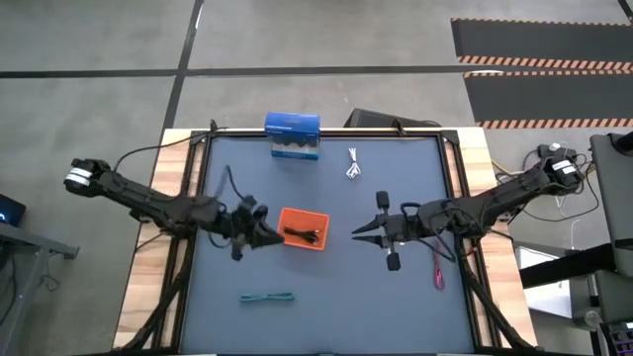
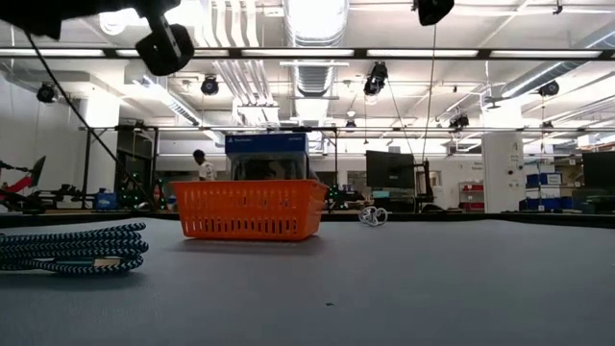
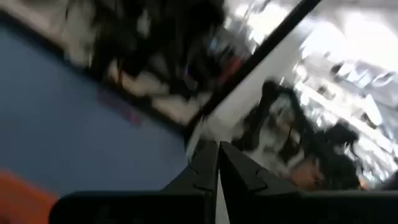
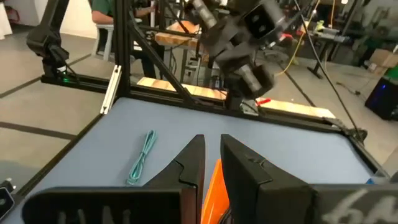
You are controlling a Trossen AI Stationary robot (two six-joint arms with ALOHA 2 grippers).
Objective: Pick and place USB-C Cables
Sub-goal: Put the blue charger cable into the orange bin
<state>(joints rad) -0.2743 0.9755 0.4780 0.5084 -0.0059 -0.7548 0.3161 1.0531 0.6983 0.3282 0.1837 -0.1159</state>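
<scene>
The orange tray (image 1: 303, 229) sits mid-table with the black cable (image 1: 305, 235) lying inside it. The teal-green cable (image 1: 267, 297) lies near the front edge and also shows in the low view (image 2: 72, 248) and the right wrist view (image 4: 142, 158). The white cable (image 1: 353, 166) lies toward the back. The red cable (image 1: 437, 272) lies at the right, under my right arm. My left gripper (image 1: 267, 237) hovers shut and empty at the tray's left edge. My right gripper (image 1: 358, 233) hovers just right of the tray, its fingers close together and empty.
A blue box (image 1: 293, 136) stands at the table's far edge, behind the tray. Bare blue mat lies between the tray and the teal-green cable. In the low view the tray (image 2: 250, 210) stands in front of the box, with the white cable (image 2: 373, 216) to its right.
</scene>
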